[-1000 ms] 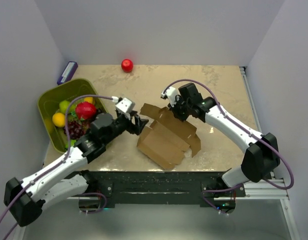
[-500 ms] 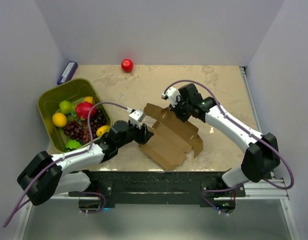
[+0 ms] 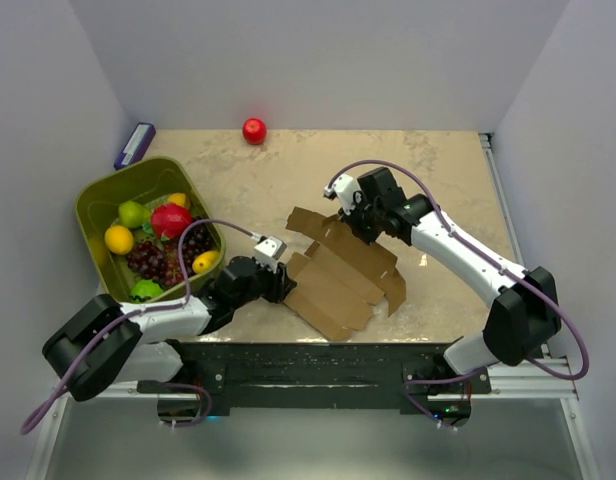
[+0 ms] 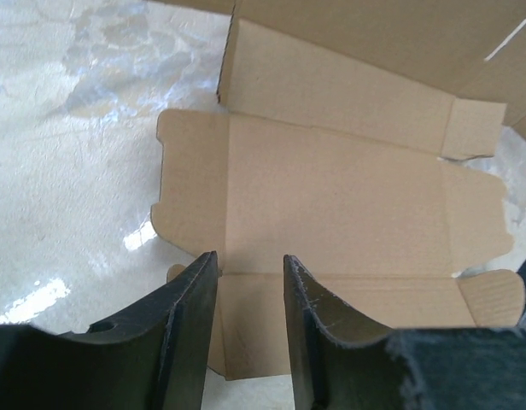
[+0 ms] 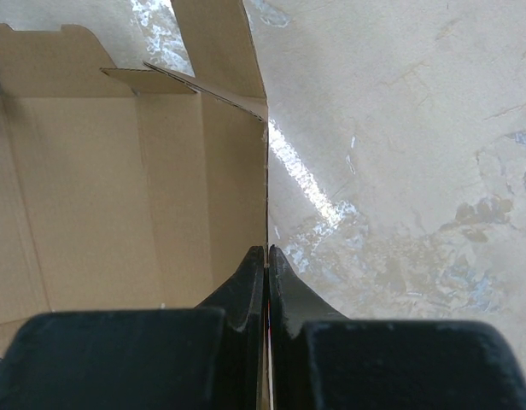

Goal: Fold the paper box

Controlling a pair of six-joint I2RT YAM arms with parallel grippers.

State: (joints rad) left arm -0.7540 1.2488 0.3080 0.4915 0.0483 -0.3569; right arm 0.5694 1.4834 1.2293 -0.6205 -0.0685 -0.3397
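the paper box (image 3: pixel 333 285) is lying as a partly folded brown cardboard sheet at the lower middle of the top view, on the marbled table (image 3: pixel 428 170). the right gripper (image 5: pixel 266 253) is clenching its fingers on the thin edge of an upright flap at the sheet's upper right. the left gripper (image 4: pixel 248 265) is sitting low at the sheet's left edge, fingers spread apart and grasping nothing. a green fruit bin (image 3: pixel 123 175) is standing at the left, and a red round fruit (image 3: pixel 254 131) is lying near the top wall.

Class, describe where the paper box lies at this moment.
Top view: the paper box lies centrally, between the left end effector and right end effector, right of the green bin.
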